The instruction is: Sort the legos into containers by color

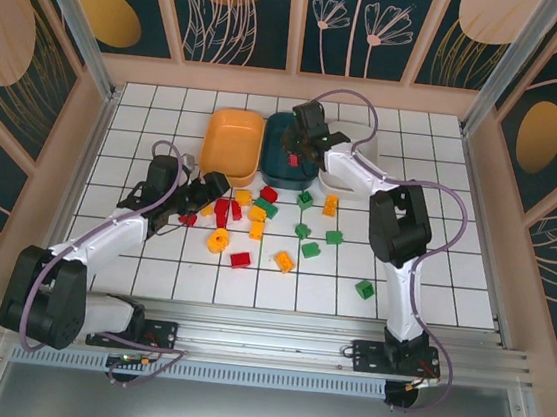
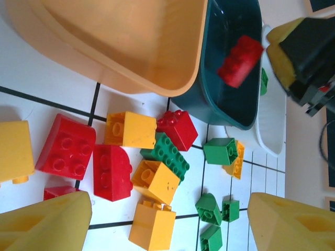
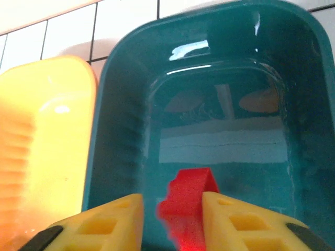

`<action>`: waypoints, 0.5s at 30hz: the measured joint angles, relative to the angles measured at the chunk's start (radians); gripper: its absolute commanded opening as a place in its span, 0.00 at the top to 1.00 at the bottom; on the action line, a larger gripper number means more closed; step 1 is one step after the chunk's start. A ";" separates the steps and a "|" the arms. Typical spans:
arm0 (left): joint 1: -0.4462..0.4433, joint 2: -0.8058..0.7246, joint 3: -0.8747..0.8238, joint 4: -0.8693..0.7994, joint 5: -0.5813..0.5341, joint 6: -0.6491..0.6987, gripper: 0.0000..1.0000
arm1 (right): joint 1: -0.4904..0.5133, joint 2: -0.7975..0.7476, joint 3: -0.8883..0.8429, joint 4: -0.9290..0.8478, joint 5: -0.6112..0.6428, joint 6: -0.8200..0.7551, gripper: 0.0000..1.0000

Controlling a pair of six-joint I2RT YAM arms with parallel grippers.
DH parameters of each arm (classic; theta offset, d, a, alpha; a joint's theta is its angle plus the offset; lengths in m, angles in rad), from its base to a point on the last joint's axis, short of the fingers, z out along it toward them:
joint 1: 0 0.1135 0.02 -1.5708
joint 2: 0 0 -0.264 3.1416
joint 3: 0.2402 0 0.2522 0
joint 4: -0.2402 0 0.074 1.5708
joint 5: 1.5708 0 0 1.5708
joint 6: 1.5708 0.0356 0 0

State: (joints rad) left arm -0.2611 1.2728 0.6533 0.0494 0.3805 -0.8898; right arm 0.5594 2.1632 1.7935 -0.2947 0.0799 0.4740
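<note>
My right gripper (image 3: 171, 201) hangs over the dark teal bowl (image 3: 209, 78), open. A blurred red lego (image 3: 188, 204) sits between its fingers, touching only the right one; the left wrist view shows this red lego (image 2: 239, 60) in mid-air above the teal bowl (image 2: 230, 104). My left gripper (image 2: 170, 209) stands open low over the pile of legos. Two orange bricks (image 2: 153, 225) and a green one (image 2: 168, 154) lie between its fingers, with red bricks (image 2: 65, 149) to the left. The orange bowl (image 1: 231, 143) and the white bowl (image 1: 352, 136) flank the teal one.
Green legos (image 1: 365, 289) and orange ones (image 1: 284, 260) lie scattered right of the pile on the white tiled table (image 1: 456, 239). Wooden walls enclose the table. An aluminium rail (image 1: 276, 319) runs along the near edge.
</note>
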 measured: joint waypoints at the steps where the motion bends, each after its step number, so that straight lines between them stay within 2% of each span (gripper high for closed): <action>1: 0.000 -0.005 0.000 -0.013 -0.001 0.007 0.24 | -0.001 0.000 0.012 -0.001 -0.003 -0.003 0.59; 8: -0.050 -0.047 0.000 -0.133 -0.085 0.066 0.27 | -0.001 -0.029 -0.003 -0.002 -0.007 -0.009 0.57; 11: -0.128 -0.051 0.000 -0.199 -0.165 0.088 0.27 | 0.004 -0.138 -0.155 0.021 -0.017 -0.006 0.55; 15: -0.236 -0.051 -0.006 -0.289 -0.278 0.109 0.27 | 0.027 -0.366 -0.413 0.085 -0.027 0.007 0.54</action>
State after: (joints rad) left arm -0.4973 1.2217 0.6468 -0.2394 0.1024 -0.7807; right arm 0.5861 1.7973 1.3804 -0.2092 0.0525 0.4808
